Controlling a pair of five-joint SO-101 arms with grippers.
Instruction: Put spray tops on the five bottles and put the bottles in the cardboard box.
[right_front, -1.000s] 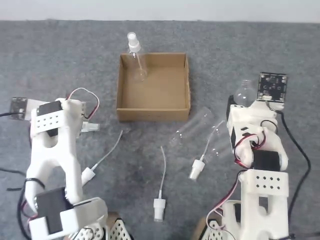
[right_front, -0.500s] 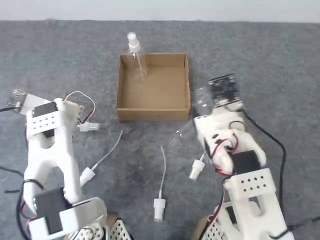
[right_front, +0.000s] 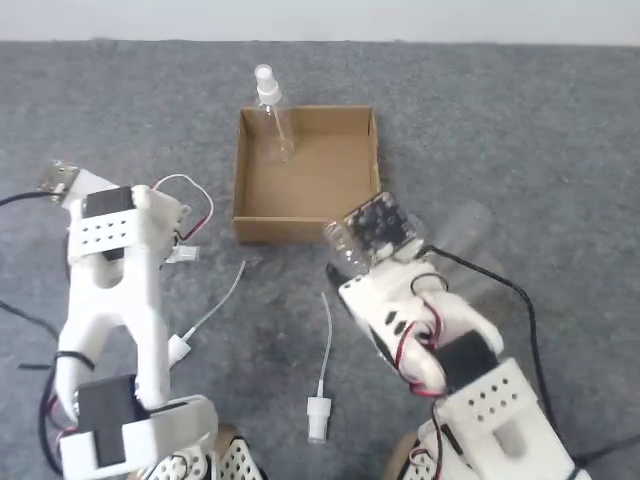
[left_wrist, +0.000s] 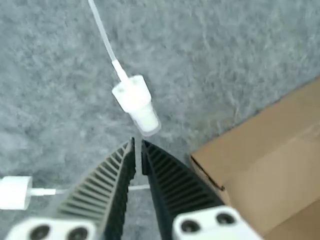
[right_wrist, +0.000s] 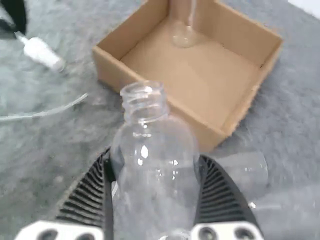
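Since the earlier frames, the right arm has swung from the right side of the table across to the front right corner of the cardboard box (right_front: 304, 229), carrying an open bottle (right_wrist: 150, 135). The left arm has shifted only slightly.

Right gripper (right_wrist: 153, 161): the fingers are clamped on the open bottle, one on each side of its body. The bottle's threaded neck points toward the box.

Left gripper (left_wrist: 138, 146): the fingers are almost together, with a narrow slit between the tips, and they hold nothing. It hangs over the grey mat (right_front: 520, 120) near the box's front left corner. The first spray top (left_wrist: 135, 102) lies just beyond the tips, its tube pointing away from them.

Capped bottle (right_front: 272, 115): it stands upright in the far left corner of the box, with its top fitted.

Second spray top (right_front: 178, 348) and third spray top (right_front: 318, 415): both lie on the mat in front of the box, well apart. Each tube points toward the box.

Lying bottle (right_wrist: 245, 170): it rests on its side on the mat near the box's front right corner. A further clear shape beside it is probably another bottle, but it is too blurred to confirm.
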